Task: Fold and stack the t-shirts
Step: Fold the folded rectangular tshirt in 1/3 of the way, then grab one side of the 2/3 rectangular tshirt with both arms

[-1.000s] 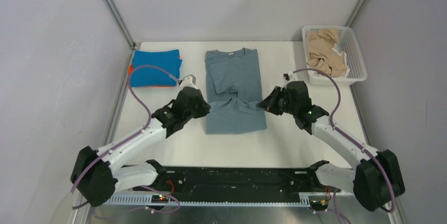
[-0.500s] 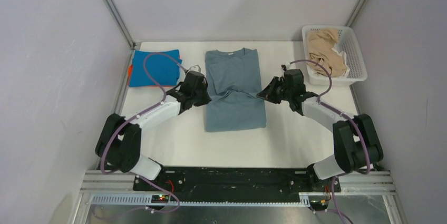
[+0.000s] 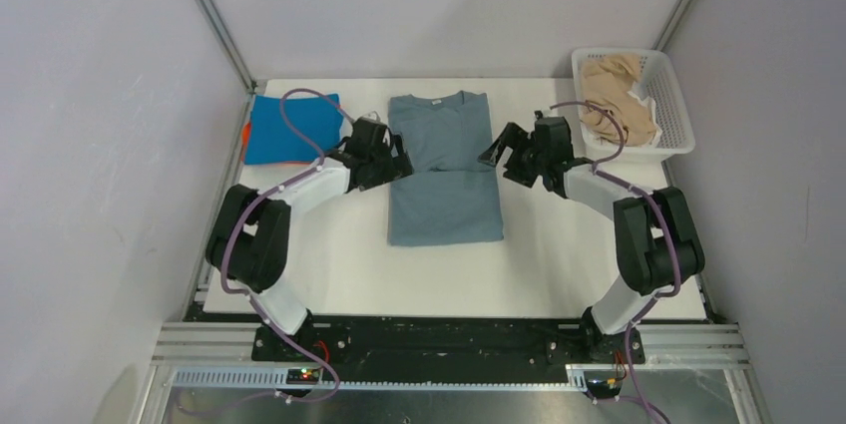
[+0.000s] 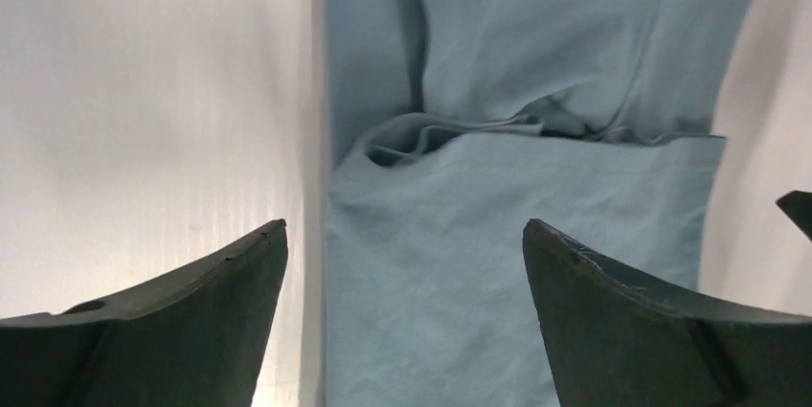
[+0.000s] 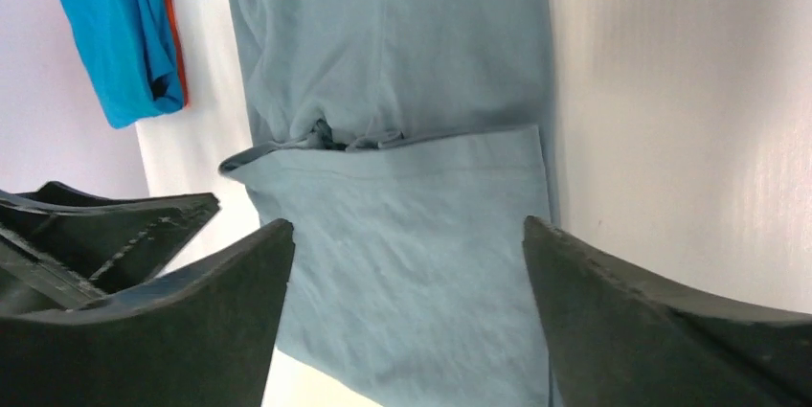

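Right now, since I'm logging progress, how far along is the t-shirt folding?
Done: the bright blue tee lies folded on the orange tee at far left. In hand: the grey-blue tee, hem folded up, with left fingers and right fingers open at its sides. Left: finishing and stacking it, then the beige tees in the basket.

We see the whole white tabletop [image 3: 339,264] from high above and behind the arm bases [image 3: 284,316] at six o'clock, facing twelve. The left wrist camera hangs close over the nine o'clock edge of the large grey-blue cloth t-shirt [image 4: 517,235], looking down between its dark fingers [image 4: 172,330]; the right wrist camera does so from three o'clock. All three share that shirt's folded middle.
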`<state>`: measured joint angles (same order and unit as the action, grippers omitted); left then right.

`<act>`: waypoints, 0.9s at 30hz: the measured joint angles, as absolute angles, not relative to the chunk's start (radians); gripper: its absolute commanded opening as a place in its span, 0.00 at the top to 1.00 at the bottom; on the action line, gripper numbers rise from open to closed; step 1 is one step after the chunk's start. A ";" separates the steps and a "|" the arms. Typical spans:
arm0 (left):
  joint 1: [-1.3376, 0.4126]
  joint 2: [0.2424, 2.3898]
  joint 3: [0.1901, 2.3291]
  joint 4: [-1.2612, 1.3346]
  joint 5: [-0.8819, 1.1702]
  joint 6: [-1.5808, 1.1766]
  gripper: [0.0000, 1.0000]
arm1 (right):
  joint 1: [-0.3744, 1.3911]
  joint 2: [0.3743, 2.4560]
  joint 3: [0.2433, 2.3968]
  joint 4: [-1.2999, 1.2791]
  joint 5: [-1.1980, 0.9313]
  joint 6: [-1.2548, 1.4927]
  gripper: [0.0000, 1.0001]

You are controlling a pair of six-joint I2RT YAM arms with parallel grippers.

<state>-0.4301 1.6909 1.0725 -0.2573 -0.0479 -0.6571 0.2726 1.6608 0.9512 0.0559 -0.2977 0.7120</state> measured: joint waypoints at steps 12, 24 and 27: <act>-0.437 1.389 0.911 -0.226 -0.014 -0.665 0.00 | 0.371 1.374 0.864 -0.120 -0.101 0.679 0.01; -0.552 1.281 0.627 -0.253 -0.033 -0.773 0.00 | 0.396 1.234 0.592 -0.198 -0.104 0.760 0.14; -0.557 1.307 0.627 -0.241 -0.040 -0.795 0.09 | 0.416 1.273 0.592 -0.197 -0.093 0.785 0.21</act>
<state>-0.5568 1.3071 0.6266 -0.2409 -0.0399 -0.7948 0.4156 1.2728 0.5919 -0.1967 -0.0925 0.7845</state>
